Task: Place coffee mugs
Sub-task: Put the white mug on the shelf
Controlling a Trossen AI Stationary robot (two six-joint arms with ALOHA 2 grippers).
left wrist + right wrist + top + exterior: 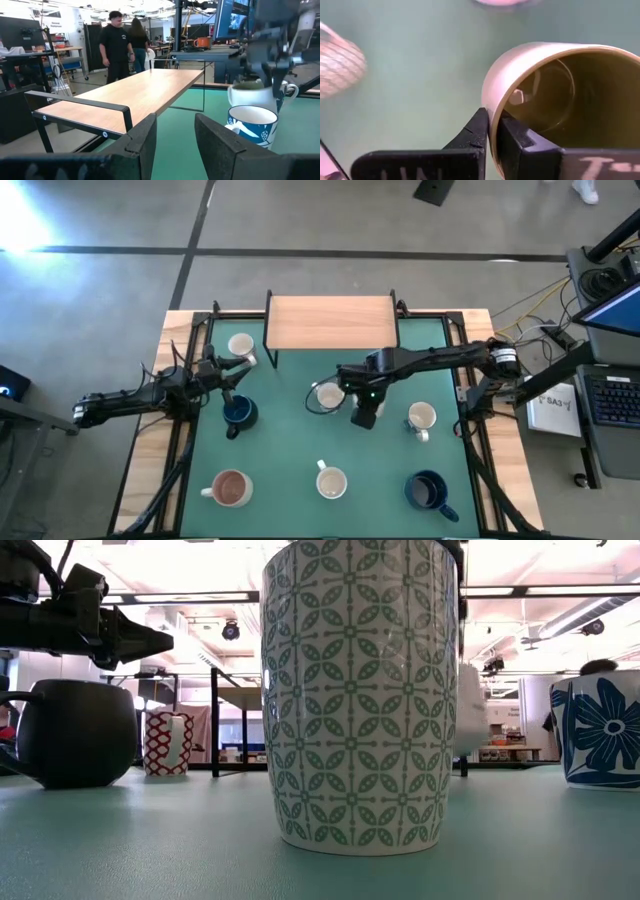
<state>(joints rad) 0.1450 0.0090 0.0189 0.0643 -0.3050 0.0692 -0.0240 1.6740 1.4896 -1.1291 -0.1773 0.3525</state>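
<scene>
My right gripper [365,412] hangs over the middle of the green mat, pointing steeply down, shut on a cream mug with an olive-green inside [555,95]. In the left wrist view that mug [252,92] shows behind a white mug with a blue pattern [252,122], which stands on the mat [328,395]. My left gripper [172,140] waits open and level at the table's left side, holding nothing. Other mugs stand upright on the mat: white [240,345], dark blue [238,412], pink-brown inside [232,488], white [331,480], dark blue [428,490], white [422,417]. My right gripper pinches the olive-inside mug's rim [489,102], one finger [520,137] inside the mug and one [470,135] outside against its wall. The fingers come from above, slanting down. The mug tilts, mouth toward the wrist. Its base is hidden, so I cannot tell whether it is off the mat.
A low wooden shelf on a black frame [330,320] stands at the table's far middle. In the low view a green-patterned mug [355,690] fills the foreground. People stand in the room beyond the shelf [117,45]. Bare mat lies between the mugs.
</scene>
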